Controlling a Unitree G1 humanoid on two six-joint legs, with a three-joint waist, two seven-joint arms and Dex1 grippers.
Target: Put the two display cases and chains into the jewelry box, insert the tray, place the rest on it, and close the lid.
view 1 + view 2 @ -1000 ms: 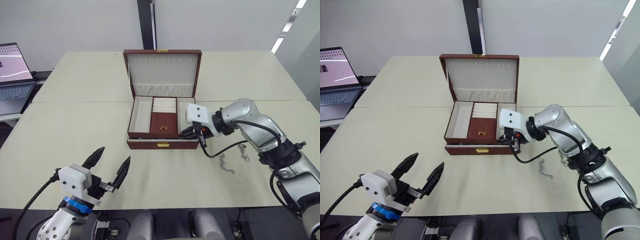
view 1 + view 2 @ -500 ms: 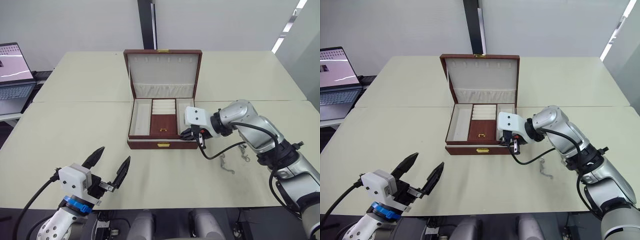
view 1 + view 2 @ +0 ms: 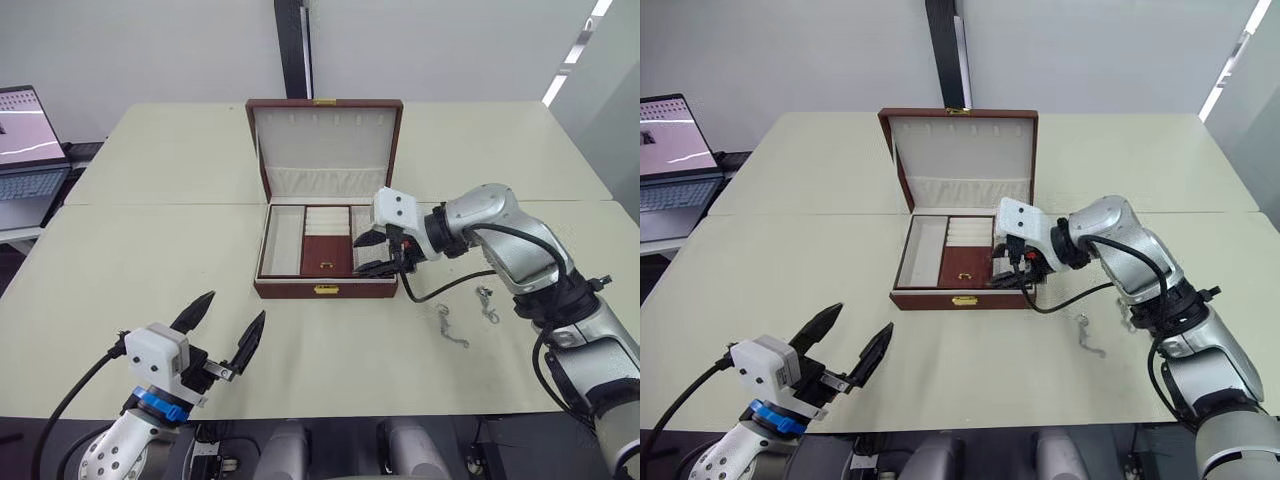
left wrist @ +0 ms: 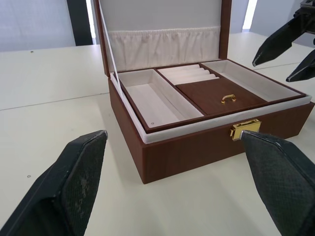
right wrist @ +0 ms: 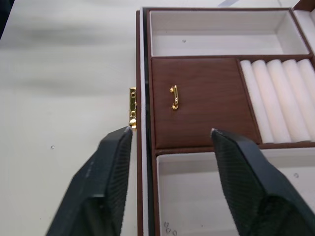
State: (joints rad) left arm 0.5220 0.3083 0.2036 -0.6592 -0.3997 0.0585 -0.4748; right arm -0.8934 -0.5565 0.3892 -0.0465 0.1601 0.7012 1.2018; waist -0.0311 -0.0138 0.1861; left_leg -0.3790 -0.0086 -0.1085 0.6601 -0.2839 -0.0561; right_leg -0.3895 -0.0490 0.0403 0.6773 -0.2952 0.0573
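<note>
Hovering spread and empty over the jewelry box (image 3: 325,255), the right gripper (image 3: 370,254) has lifted off the tray (image 5: 204,101), now seated flush inside. Left gripper (image 3: 222,335) gapes empty before the box. Two chains (image 3: 452,327) lie right of it.

Right claw (image 3: 372,253) lifted off front right corner of jewelry box (image 3: 326,288), now above right compartment of tray (image 3: 327,238), fingers spread, nothing held. Tray, earlier riding high and skewed over box front rim, now seated level inside box. Box stayed in place on bench (image 3: 150,270). Left claw (image 3: 222,333) barely moved.
</note>
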